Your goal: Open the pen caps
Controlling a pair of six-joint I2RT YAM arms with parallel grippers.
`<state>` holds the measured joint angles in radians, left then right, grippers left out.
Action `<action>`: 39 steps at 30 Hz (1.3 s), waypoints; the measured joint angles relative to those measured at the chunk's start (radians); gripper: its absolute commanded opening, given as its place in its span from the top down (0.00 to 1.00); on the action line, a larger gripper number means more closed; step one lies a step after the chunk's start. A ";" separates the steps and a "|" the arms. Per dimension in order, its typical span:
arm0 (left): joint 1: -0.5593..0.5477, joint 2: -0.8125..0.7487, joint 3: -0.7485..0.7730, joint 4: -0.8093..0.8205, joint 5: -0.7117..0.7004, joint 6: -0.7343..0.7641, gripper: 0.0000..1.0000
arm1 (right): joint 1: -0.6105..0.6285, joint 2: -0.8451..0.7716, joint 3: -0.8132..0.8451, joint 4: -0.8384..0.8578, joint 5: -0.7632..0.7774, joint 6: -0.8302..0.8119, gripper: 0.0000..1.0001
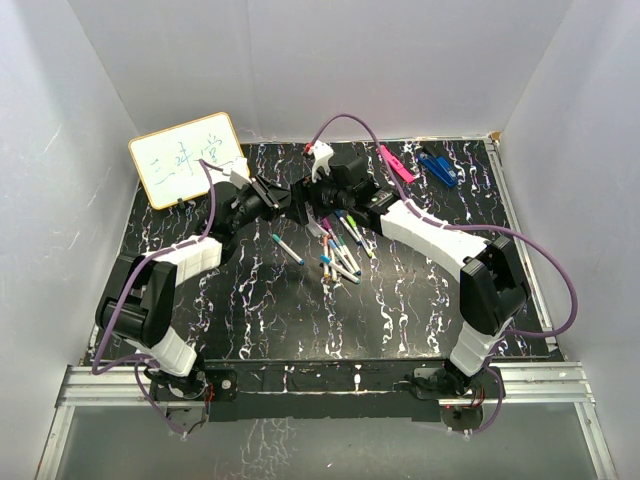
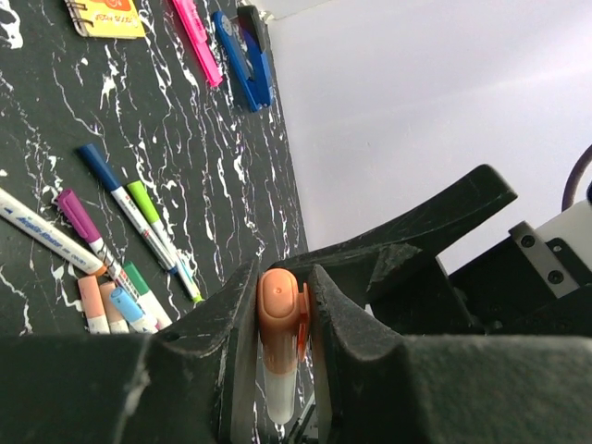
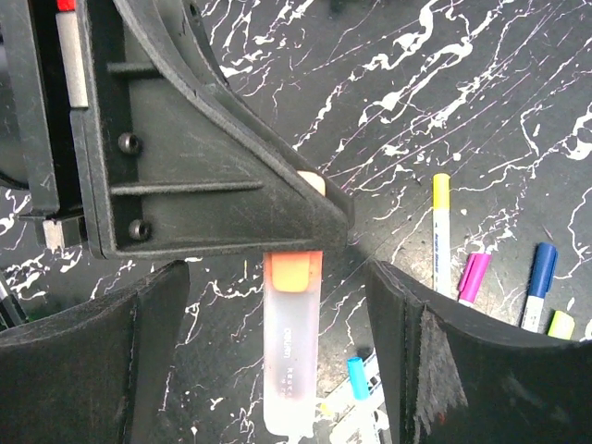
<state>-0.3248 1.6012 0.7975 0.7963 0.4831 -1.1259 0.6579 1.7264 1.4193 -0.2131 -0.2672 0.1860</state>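
Grip: left hand (image 2: 281, 277) clamped on an orange pen (image 3: 292, 361), which it holds clear of the surface (image 1: 400, 310), towards the far middle. The right hand (image 3: 274, 277) has its fingers apart, one on either side of the pen's pale barrel, neither touching it.

Step in hand: lining up the pull on this pen's cap. The orange end, in the left hand, is the cap.

Next move, as I judge it: right hand closes on the free end, then pulls straight along the barrel.

The other pens (image 1: 340, 250) lie clustered on the surface below.
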 measured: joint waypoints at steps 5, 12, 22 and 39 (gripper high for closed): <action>0.000 0.021 0.040 -0.006 0.000 0.000 1.00 | -0.003 -0.006 -0.007 -0.018 0.008 -0.009 0.30; 0.000 0.031 0.065 -0.025 0.000 0.006 1.00 | -0.005 -0.014 -0.019 -0.053 0.023 -0.029 0.50; 0.000 0.032 0.071 -0.027 0.000 0.006 1.00 | -0.005 -0.014 -0.023 -0.068 0.027 -0.039 0.66; 0.000 0.032 0.068 -0.029 -0.002 0.006 1.00 | -0.006 0.058 0.003 -0.069 0.008 -0.044 0.92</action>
<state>-0.3252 1.6333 0.8658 0.7670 0.4812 -1.1194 0.6521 1.7847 1.4227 -0.2817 -0.2588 0.1417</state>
